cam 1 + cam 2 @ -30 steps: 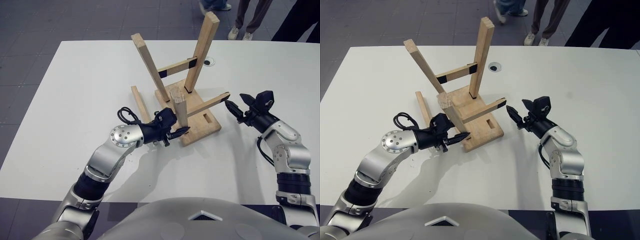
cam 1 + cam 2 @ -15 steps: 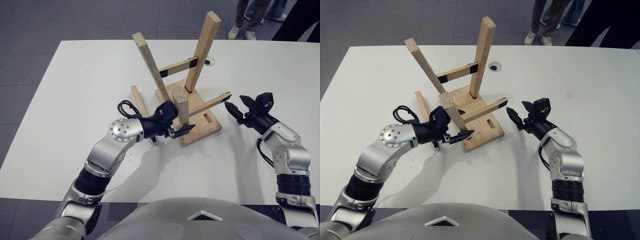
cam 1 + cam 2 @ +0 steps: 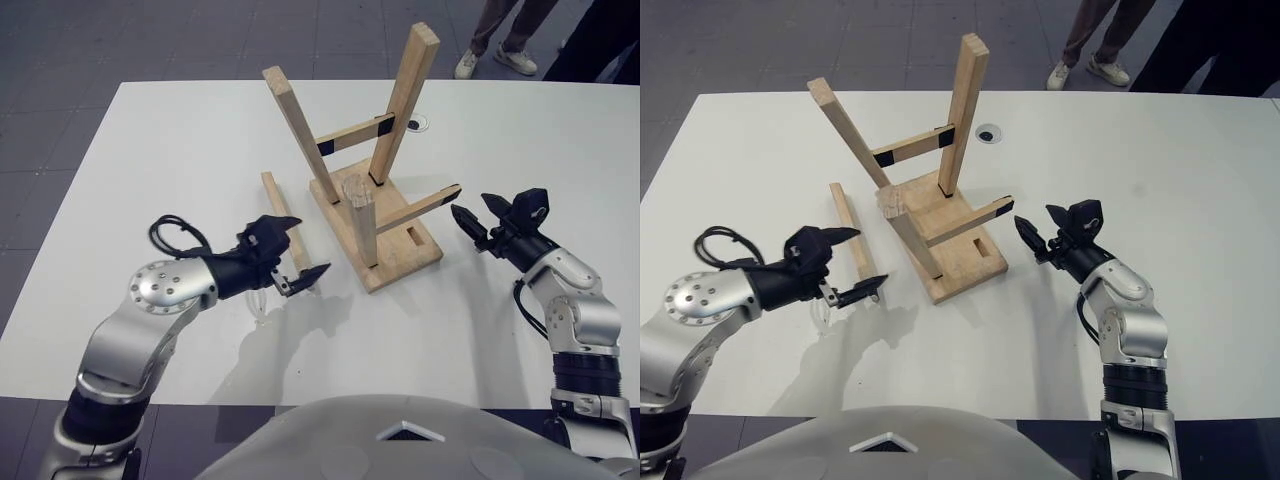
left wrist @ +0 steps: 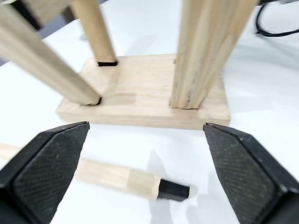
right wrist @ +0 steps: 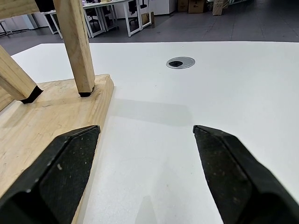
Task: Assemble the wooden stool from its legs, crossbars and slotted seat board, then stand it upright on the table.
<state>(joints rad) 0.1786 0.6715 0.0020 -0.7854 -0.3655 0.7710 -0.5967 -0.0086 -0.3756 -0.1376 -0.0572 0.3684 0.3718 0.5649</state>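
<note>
The slotted seat board (image 3: 405, 252) is lying flat on the desk (image 3: 150, 150) with its underside facing up, most likely so that the parts can be pressed down into it. Three legs are standing in it: a leaning far leg (image 3: 298, 130), a tall far leg (image 3: 405, 100) and a near leg (image 3: 362, 225). An upper crossbar (image 3: 350, 133) is tying the two far legs together. A lower crossbar (image 3: 420, 207) is reaching out from the near leg towards the robot's right, and its black-tipped end is hanging free over an empty slot (image 3: 415, 236).

A loose stick (image 3: 280, 215) with a black end is lying on the desk just beside the board, on the robot's left. Judging by the open slot and the free crossbar end, it is probably serving as the fourth leg.

The left gripper (image 3: 305, 245) is hovering low over the near end of this stick with its fingers spread wide and nothing between them, seemingly lining up to pick it up. The right gripper (image 3: 468, 203) is waiting close to the free crossbar tip, fingers also spread and holding nothing, probably placed there to steady the frame.

The stool is not yet standing upright.
</note>
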